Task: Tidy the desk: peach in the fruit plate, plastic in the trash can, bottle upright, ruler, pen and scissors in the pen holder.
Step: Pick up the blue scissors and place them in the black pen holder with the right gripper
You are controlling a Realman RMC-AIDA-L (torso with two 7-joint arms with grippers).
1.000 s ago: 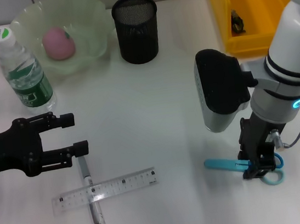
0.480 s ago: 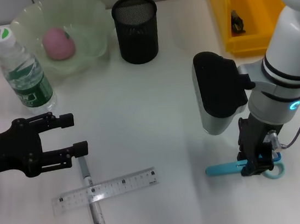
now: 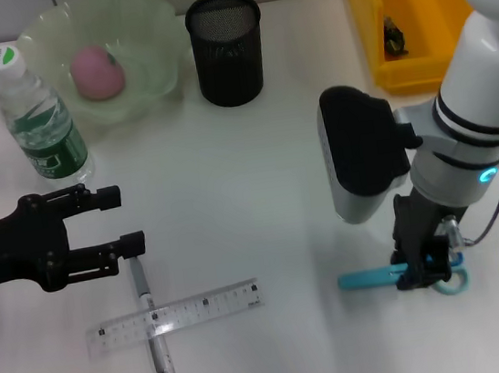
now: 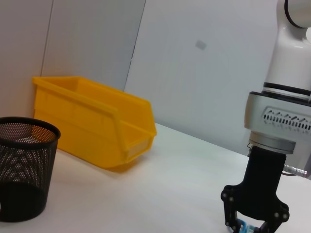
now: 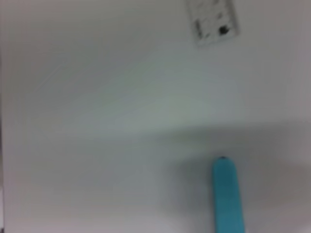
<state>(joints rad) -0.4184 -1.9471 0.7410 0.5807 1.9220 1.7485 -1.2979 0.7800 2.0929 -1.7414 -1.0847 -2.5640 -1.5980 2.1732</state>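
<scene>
Blue scissors (image 3: 370,277) clamped between right gripper (image 3: 419,272) fingers.

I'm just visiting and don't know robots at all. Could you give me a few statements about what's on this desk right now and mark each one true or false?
1. The peach lies in the fruit plate. True.
2. The bottle lies on its side. False: it stands upright beside the plate.
3. The right gripper is down at the scissors. True.
4. The ruler is already in the pen holder. False: it lies flat on the desk, across the pen.
5. The left gripper holds the pen. False: it is open, holding nothing, just above the pen's end.
</scene>
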